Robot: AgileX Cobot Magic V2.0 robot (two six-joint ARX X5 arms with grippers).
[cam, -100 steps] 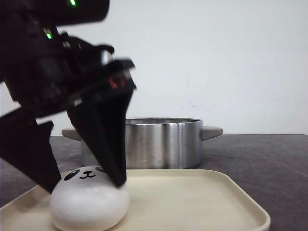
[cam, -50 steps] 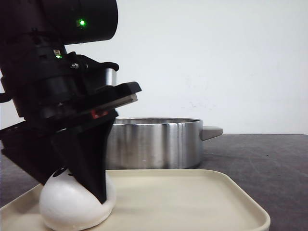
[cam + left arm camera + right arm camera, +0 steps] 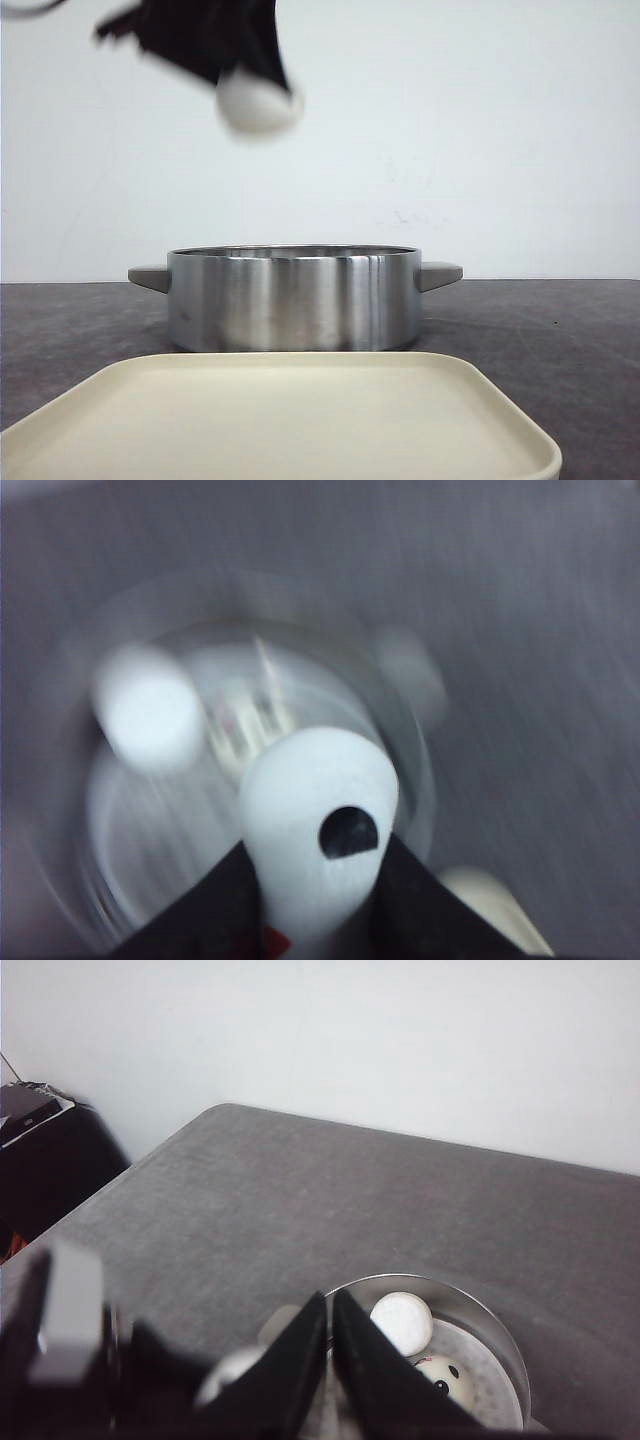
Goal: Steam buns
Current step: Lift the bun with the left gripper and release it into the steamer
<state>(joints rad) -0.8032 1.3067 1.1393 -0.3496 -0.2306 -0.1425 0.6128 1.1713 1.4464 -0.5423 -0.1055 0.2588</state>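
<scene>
My left gripper [image 3: 252, 80] is shut on a white panda bun [image 3: 260, 103] and holds it high above the steel pot [image 3: 295, 300], blurred by motion. In the left wrist view the bun [image 3: 312, 790] sits squeezed between the black fingers [image 3: 225, 905], one black eye showing, with the pot's open top [image 3: 110, 880] below. A bun [image 3: 148, 715] lies inside it. The right wrist view shows two buns in the pot [image 3: 490, 1328]: a plain white one [image 3: 402, 1322] and one with its face up [image 3: 445, 1378]. My right gripper [image 3: 329, 1305] is shut and empty above the pot.
A cream tray [image 3: 300, 420] lies at the front, in front of the pot, with nothing on it; its corner shows in the left wrist view [image 3: 495, 905]. The pot has side handles [image 3: 440, 273]. The table is dark grey [image 3: 300, 1190], with a white wall behind.
My left gripper closed on the bun on the tray and lifted it fast, up and back over the pot. The tray now holds nothing.
</scene>
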